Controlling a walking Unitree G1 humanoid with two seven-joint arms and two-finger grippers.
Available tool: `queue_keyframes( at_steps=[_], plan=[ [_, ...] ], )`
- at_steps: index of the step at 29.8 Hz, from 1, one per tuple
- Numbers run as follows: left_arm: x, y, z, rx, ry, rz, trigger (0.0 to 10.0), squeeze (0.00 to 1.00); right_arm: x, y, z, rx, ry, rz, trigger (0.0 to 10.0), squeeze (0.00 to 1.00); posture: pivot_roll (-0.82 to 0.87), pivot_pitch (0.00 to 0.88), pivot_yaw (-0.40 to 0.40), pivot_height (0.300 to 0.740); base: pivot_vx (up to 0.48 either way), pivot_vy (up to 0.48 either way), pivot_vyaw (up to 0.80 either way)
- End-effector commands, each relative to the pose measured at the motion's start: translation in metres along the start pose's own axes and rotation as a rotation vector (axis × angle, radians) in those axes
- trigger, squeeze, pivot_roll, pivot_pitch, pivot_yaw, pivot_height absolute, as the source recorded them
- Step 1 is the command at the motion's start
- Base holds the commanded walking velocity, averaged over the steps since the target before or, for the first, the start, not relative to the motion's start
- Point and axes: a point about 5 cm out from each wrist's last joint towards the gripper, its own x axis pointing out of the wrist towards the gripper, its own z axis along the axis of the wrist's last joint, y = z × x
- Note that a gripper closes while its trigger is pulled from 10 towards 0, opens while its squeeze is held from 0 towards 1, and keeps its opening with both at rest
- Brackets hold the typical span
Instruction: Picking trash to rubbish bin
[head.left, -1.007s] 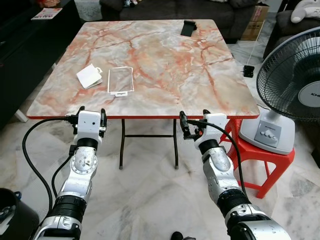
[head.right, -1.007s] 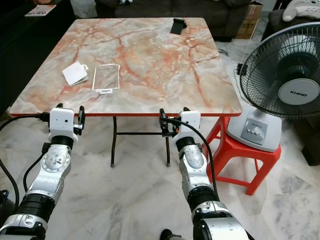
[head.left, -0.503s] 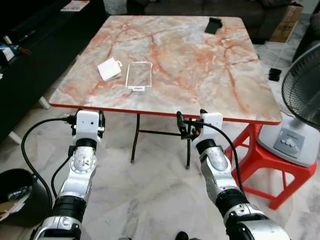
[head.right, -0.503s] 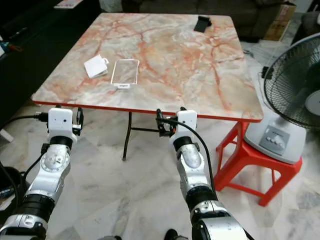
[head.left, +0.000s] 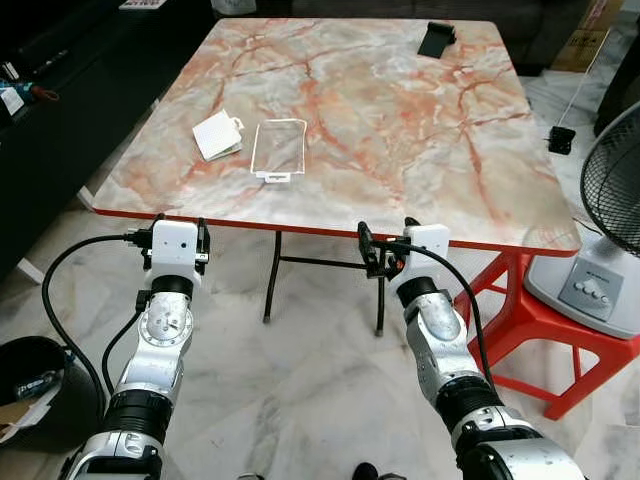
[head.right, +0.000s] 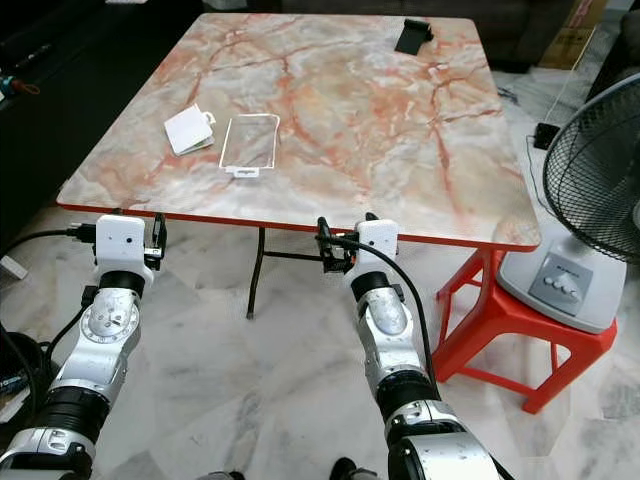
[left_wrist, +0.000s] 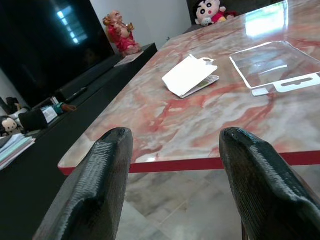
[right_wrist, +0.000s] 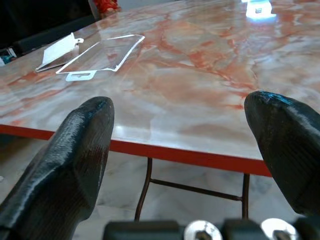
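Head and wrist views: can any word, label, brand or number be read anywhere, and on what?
None can be read.
White card on the marble table: print too small.
Clear plastic packet: its white tab looks blank.
Fan base: buttons, no legible marking.

Clear plastic blister pack (head.left: 279, 150) lay flat on marble table (hang tab toward near edge). White folded card (head.left: 217, 135) just beside it, leftward. Black bin (head.left: 30, 385) on floor, lower left.
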Motion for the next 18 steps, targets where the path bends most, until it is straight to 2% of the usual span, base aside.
queue_keyframes(
  at_steps=[1, 8, 18],
  plan=[
    [0.0035, 0.0047, 0.0044, -0.009, -0.014, 0.013, 10.0, 0.00, 0.0018, 0.0028, 0.0031, 0.010, -0.016, 0.007, 10.0, 0.00, 0.10, 0.114, 0.017, 0.728, 0.000, 0.000, 0.00],
    [0.0047, 0.0055, 0.0052, -0.008, -0.018, 0.012, 10.0, 0.00, 0.0027, 0.0026, 0.0033, 0.011, -0.011, 0.009, 10.0, 0.00, 0.10, 0.105, 0.018, 0.728, 0.000, 0.000, 0.00],
    [0.0052, 0.0055, 0.0054, -0.009, -0.018, 0.015, 10.0, 0.00, 0.0028, 0.0041, 0.0044, -0.020, -0.018, 0.025, 10.0, 0.00, 0.10, 0.099, 0.017, 0.728, 0.268, 0.000, 0.00]
  ],
)
